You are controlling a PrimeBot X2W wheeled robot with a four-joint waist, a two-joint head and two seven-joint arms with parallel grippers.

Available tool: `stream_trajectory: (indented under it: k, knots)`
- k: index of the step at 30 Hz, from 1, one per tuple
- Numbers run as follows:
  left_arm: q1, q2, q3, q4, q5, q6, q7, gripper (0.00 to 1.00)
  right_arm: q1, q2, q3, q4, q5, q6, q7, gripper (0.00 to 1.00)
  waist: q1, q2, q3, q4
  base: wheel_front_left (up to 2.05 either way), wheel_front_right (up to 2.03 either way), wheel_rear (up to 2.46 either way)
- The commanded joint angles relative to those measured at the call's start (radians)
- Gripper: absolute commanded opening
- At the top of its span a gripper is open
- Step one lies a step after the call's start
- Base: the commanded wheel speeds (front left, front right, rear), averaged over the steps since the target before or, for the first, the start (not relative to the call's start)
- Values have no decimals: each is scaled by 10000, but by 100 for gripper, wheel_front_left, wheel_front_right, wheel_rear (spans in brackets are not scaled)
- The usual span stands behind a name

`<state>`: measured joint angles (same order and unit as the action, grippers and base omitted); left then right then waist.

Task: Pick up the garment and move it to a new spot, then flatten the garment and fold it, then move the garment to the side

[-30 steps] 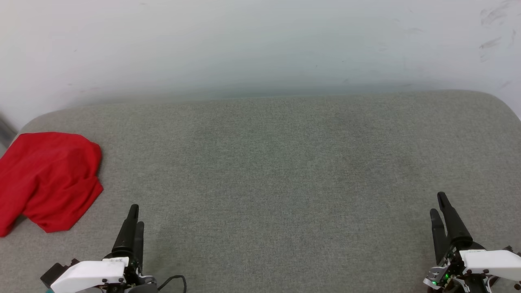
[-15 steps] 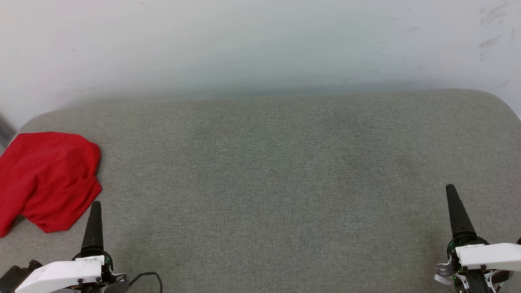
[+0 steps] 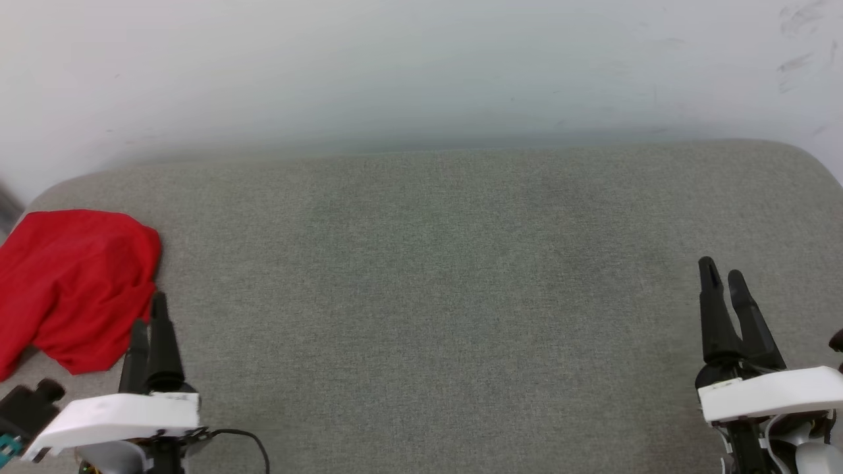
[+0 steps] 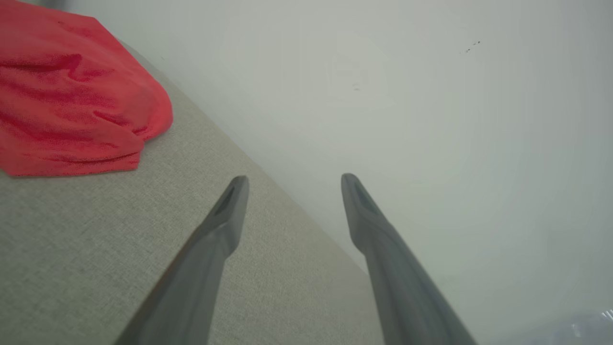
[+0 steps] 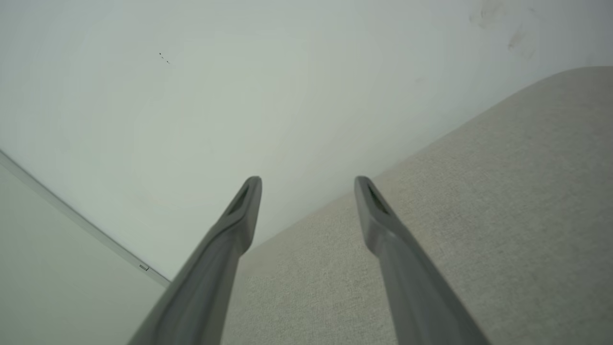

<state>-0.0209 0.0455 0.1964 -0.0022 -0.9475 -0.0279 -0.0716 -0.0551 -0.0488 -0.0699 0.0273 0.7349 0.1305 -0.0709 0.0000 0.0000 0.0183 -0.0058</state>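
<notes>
Garment (image 3: 72, 283): crumpled red heap, just left of left gripper (image 3: 149, 315), untouched.
Left gripper: has shifted left toward heap, fingers spread, empty; pickup does not look close.
Right gripper (image 3: 720, 268): has risen, fingers spread, empty; garment far to its left.

Left hand (image 3: 148, 311) shifted left and forward, now just beside garment (image 3: 72, 283) edge; right hand (image 3: 721, 268) rose.

Bright, even, diffuse light, no glare; faint shadow band where wall (image 3: 421, 66) meets surface (image 3: 421, 276). Head view sharp, wrist views softer, garment (image 4: 72, 96) grainy
</notes>
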Motion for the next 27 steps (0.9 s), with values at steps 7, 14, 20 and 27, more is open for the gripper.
stream_trajectory:
  k: [7, 14, 20, 27]
  knots:
    - [194, 74, -1514, -1052, 2925, 1326, -297, 100, -28, -23, 305, -541, -1843, 3, -303, 100, 0, 0, 49, -23, 0, 0, 0]
    - [158, 881, -2997, -1313, 4113, 2593, -504, 100, 26, -23, 469, -746, -3244, 3, -508, 100, 0, 0, 101, -56, 0, 0, 0]
    - [8, 1428, -4008, -1392, 4569, 3328, -649, 100, 56, -23, 547, -833, -4082, 3, -653, 100, 0, 0, 121, -64, 0, 0, 0]
    - [-209, 2047, -5289, -1439, 5277, 4415, -838, 100, 149, -23, 494, -745, -5247, 2, -837, 100, 0, 0, 160, -86, 0, 0, 0]
